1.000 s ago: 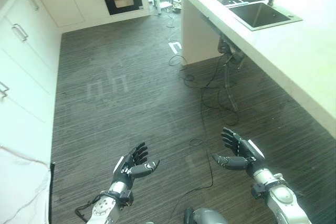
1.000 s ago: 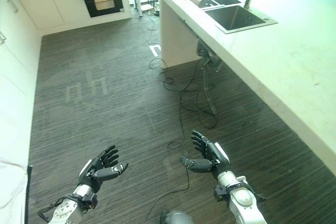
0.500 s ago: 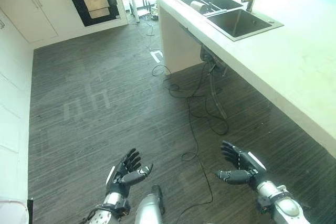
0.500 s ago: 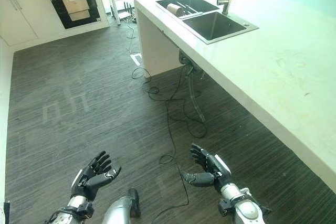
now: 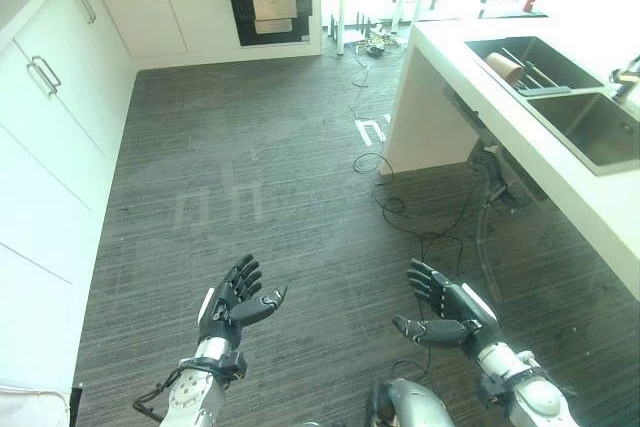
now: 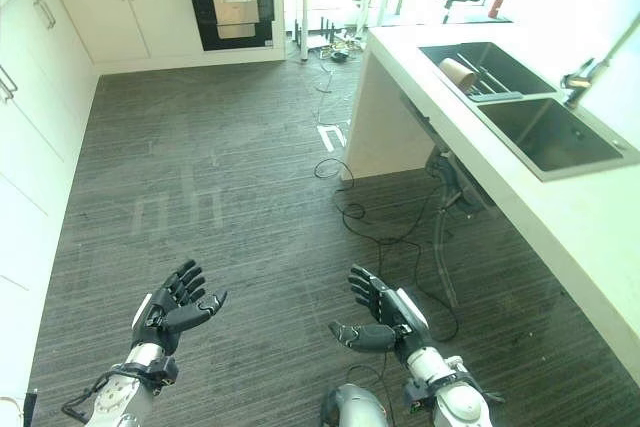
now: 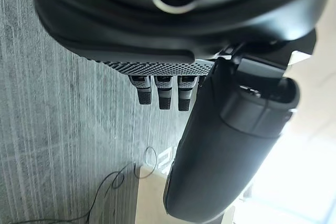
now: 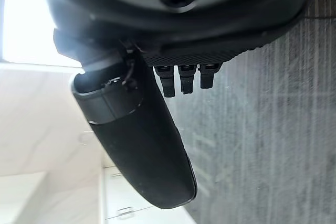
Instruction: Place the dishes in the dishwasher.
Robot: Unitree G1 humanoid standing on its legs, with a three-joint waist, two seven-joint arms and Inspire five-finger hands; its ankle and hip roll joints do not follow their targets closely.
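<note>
Camera has swung since a second ago, so the counter and sink now sit at 2 o'clock and the dark built-in appliance, possibly the dishwasher, at 12 o'clock across the floor; both hands keep the same pose low in front. Left hand and right hand are spread apart, fingers straight, holding nothing. Task looks barely begun: dishes lie in the far sink basin, a cup with some utensils, well apart from both hands, nothing picked up or loaded.
</note>
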